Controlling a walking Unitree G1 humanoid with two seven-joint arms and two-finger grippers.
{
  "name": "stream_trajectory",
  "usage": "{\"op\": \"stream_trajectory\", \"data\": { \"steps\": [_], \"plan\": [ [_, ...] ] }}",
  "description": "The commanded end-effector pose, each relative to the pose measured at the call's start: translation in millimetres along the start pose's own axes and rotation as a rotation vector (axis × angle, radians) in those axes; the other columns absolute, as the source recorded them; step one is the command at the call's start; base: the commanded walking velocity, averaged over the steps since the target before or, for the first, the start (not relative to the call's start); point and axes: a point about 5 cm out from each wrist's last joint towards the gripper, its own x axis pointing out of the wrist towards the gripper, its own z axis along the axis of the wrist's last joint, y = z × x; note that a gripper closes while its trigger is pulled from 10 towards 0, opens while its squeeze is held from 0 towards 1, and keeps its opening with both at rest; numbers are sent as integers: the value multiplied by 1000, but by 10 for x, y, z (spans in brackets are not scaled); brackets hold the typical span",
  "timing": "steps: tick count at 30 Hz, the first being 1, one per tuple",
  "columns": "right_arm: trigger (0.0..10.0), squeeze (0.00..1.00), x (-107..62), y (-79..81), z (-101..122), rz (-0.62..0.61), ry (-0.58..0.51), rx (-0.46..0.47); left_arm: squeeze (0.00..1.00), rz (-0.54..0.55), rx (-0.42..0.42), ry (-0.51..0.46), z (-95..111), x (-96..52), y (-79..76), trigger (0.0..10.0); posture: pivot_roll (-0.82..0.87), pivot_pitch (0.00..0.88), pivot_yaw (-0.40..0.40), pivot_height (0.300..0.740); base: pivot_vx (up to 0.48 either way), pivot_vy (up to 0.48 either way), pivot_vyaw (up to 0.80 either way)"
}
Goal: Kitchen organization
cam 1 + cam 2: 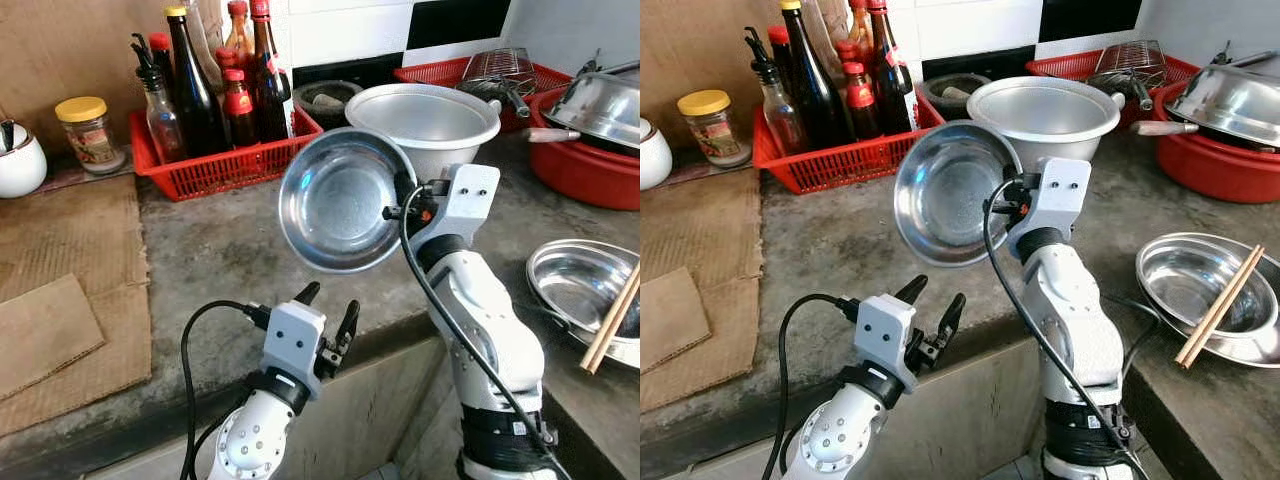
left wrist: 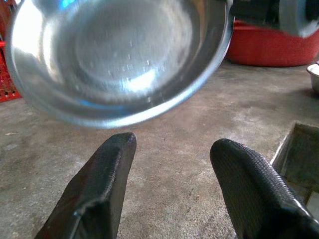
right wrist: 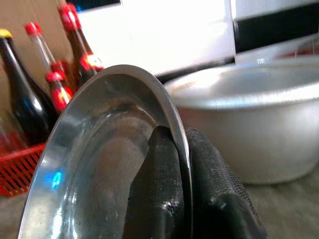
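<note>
We hold the shallow round steel bowl (image 1: 340,200) on edge above the grey concrete surface (image 1: 230,250), right tool (image 3: 182,149) pinching only its rim, left tool (image 1: 327,312) open, empty below; this thin grip risks slipping, dropping it.

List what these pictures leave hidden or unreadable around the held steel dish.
- Counter behind the steel dish: hidden by the dish in the eye views.
- Big aluminium basin: near wall covered by the dish and the right gripper.
- Labels on the bottles and jar: too small to read.
- Pan in the red tub: cut off by the right edge.
</note>
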Motion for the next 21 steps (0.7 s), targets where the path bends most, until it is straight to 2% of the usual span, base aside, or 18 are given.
{"op": "stream_trajectory", "data": {
  "steps": [1,5,19,21],
  "plan": [
    [10000,0,-13,37,94,20,-55,-1,0,0,5,-17,51,-6,-5,10000,100,75,-16,740,0,0,0],
    [10000,0,2,61,137,35,-85,-10,0,-2,7,-16,46,-4,-8,10000,95,63,-19,740,-244,0,0],
    [10000,0,0,63,130,32,-88,-18,0,-14,9,-12,33,-9,-7,10000,93,48,-8,740,-285,0,0],
    [10000,0,0,63,134,32,-90,-12,0,-15,10,-12,33,-8,-5,10000,94,49,-7,740,0,0,0]
  ]
}}
